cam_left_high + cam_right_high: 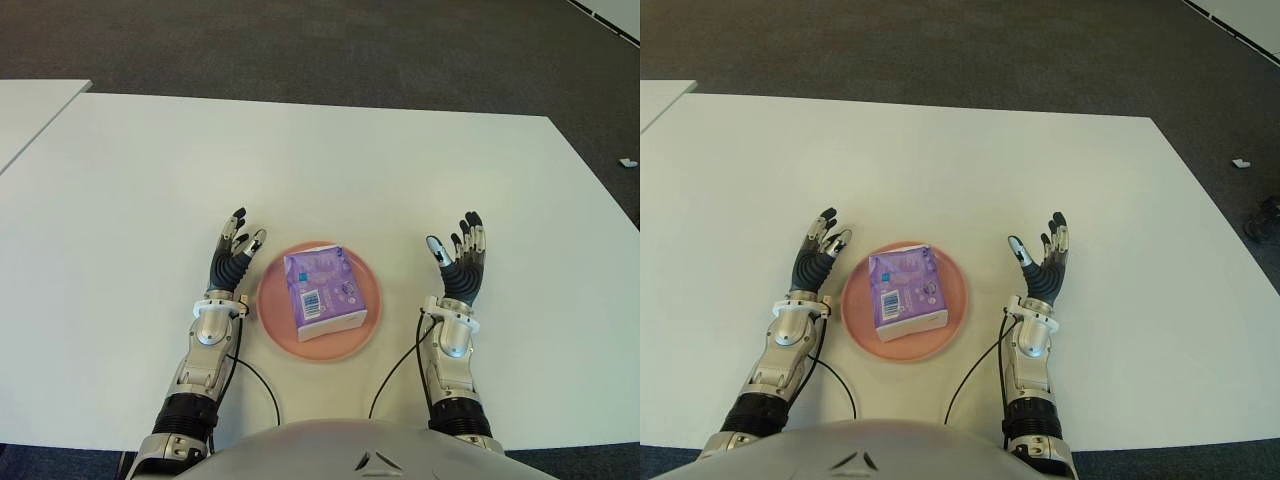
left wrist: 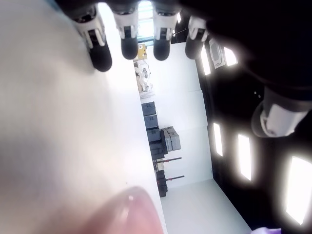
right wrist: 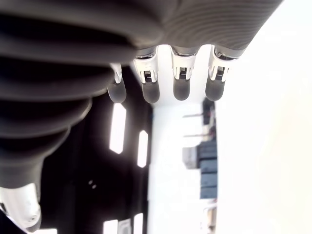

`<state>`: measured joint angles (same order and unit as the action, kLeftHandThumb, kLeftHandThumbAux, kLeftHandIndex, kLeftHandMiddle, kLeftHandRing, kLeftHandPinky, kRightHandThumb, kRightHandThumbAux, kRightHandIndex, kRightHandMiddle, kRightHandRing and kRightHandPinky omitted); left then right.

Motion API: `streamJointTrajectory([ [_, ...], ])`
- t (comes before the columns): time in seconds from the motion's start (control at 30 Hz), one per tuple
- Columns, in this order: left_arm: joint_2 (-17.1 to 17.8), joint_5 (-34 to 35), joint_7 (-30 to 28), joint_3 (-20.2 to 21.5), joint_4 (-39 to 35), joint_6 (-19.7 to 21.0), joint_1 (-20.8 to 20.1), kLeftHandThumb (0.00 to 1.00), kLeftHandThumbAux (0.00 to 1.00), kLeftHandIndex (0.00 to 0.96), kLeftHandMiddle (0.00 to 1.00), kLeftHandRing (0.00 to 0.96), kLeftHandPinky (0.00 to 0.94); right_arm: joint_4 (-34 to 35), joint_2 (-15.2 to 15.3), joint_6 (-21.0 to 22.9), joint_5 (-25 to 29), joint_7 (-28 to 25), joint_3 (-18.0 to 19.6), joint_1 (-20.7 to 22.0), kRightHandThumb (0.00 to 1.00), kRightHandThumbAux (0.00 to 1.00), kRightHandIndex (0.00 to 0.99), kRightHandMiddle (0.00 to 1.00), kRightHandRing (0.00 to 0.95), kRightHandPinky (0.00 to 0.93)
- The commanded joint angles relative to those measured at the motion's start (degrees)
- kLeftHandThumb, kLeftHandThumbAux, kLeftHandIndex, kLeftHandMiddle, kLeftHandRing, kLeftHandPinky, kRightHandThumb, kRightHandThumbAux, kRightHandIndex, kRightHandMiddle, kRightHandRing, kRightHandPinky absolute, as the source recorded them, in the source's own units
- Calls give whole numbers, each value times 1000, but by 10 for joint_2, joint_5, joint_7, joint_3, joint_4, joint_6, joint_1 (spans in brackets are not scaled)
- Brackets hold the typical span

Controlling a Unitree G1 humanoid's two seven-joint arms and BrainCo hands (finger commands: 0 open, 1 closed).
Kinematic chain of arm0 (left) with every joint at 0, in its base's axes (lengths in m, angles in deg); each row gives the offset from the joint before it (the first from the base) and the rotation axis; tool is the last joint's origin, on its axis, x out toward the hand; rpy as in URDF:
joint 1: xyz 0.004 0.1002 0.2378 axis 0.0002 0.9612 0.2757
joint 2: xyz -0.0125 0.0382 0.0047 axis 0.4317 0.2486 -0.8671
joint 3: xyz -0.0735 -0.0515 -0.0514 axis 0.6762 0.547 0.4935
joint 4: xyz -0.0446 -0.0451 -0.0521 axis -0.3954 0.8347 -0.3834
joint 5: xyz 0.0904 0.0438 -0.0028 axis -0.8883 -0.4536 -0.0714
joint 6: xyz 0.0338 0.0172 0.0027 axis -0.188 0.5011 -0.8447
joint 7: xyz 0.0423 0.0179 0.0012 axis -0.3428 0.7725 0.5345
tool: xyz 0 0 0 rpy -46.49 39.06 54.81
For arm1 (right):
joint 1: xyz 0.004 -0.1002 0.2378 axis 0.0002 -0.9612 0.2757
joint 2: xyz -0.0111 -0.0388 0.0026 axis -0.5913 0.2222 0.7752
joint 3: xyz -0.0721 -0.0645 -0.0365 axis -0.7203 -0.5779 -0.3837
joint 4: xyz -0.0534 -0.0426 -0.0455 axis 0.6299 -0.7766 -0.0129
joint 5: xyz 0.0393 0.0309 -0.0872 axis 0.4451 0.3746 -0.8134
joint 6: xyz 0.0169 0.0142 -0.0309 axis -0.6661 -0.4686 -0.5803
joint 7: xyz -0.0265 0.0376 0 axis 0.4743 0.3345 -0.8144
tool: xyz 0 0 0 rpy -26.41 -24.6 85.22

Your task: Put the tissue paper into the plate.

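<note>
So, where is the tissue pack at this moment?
In the eye views the purple tissue pack lies in the pink plate on the white table, between the open left hand and the open right hand; neither touches it.

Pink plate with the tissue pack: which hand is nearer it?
Left. The left hand shows right beside the plate rim on its left; the right hand shows farther off on its right. Both are open.

Purple tissue pack (image 1: 322,291) with a white barcode patch, sitting in a salmon-pink plate (image 1: 272,300), white table (image 1: 330,170) all round, dark grey speckled carpet (image 1: 330,45) behind.
</note>
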<state>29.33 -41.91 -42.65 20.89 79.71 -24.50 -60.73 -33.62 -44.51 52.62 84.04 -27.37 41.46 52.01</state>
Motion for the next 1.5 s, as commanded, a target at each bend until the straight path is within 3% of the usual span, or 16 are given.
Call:
streamJointTrajectory([
  [0.03,2,-1,-11,-1,2,19,13,0,432,0,0,0,0,-14,-14,22,-12,18,3,-2,0,646,0,0,0,0],
  [0.4,2,-3,-8,0,-5,26,14,0,440,0,0,0,0,-31,-26,63,-9,12,-6,-6,0,631,0,0,0,0],
  [0.67,1,-2,-7,1,-5,27,13,0,432,0,0,0,0,-25,-15,115,-7,-39,-31,-21,0,650,0,0,0,0],
  [0.83,1,-2,-6,2,-3,25,13,0,427,0,0,0,0,-5,-1,178,2,-92,-46,-33,0,659,0,0,0,0],
  [1.27,0,1,-8,3,-4,20,14,0,435,0,0,0,0,2,15,280,46,-171,-42,-24,0,674,0,0,0,0],
  [1.5,1,-5,-5,1,-6,24,16,0,433,0,0,0,0,3,27,314,60,-206,-45,-18,10,662,0,0,0,0],
])
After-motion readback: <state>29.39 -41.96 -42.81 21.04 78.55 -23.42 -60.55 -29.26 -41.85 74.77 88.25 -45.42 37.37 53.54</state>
